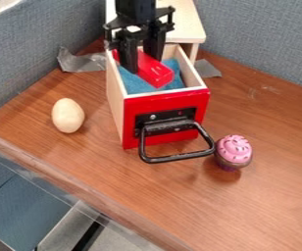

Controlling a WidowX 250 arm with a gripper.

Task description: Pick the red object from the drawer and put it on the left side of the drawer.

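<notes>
The black gripper (142, 60) hangs down into the back part of the opened drawer (166, 119), right at the red object (156, 73). That object is a long block lying slantwise over a blue cloth (135, 86) inside the drawer. Its front end shows clear of the gripper, while part of its rear is hidden behind the gripper. Whether it is held cannot be told. The drawer has a red front, pale wooden walls and a black handle.
A pale egg (68, 115) lies on the table (271, 206) left of the drawer. Near the handle's right side stands a cupcake with pink top (233, 149). Behind the drawer is its wooden cabinet (185, 22), with blue-grey partitions (258, 39) around.
</notes>
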